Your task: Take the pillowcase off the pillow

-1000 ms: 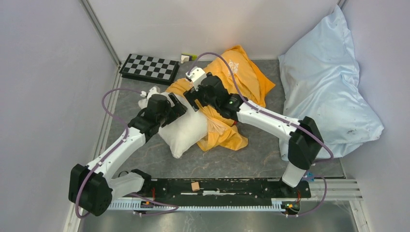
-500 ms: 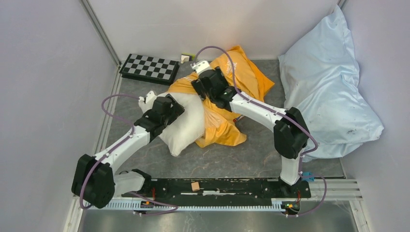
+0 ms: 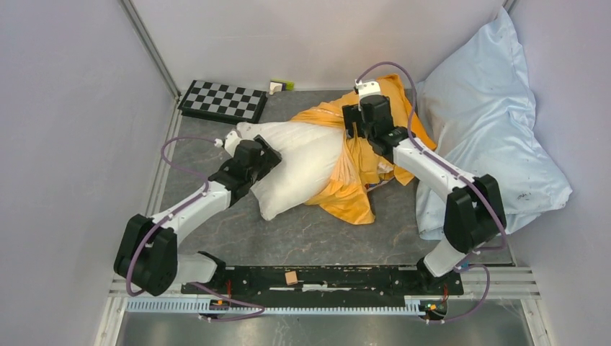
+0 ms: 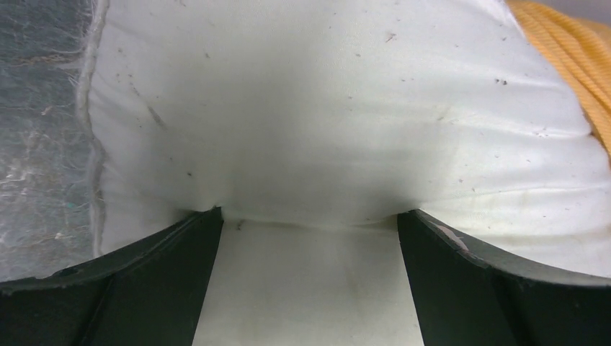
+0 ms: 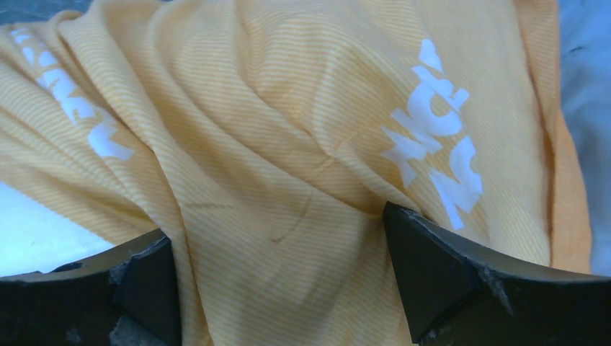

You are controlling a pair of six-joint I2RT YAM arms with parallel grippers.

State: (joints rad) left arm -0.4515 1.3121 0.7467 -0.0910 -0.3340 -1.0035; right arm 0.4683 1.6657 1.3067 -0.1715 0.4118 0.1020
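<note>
Since a second ago your right hand point(image 3: 358, 128) has swung from the middle out toward the far right, and the bright orange thin fabric pillowcase point(image 3: 357, 189) has gone with it, so much more of the plump white stuffed pillow point(image 3: 302, 155) now lies bare. That hand's fingers stand spread wide, with folds of the orange cloth and its white marks lying between them. The wrist view shows the cloth touching both fingers but no pinch on it. Your left hand point(image 4: 310, 216) is likewise spread wide and has shifted only a little. The pillow's white end bulges between its fingers and presses against both, which looks more like bracing than gripping. Outward from there, the pillow lies across the middle of the grey tabletop point(image 3: 324, 234). Its left end and most of its body are uncovered, while orange cloth runs along its far edge and bunches over its right end. I judge the job a good way past half: the case is peeled back, but the right end appears to sit inside it yet. What is left is to draw the cloth clear toward the shiny pale blue pillow point(image 3: 483, 130) while the white one is held back.
</note>
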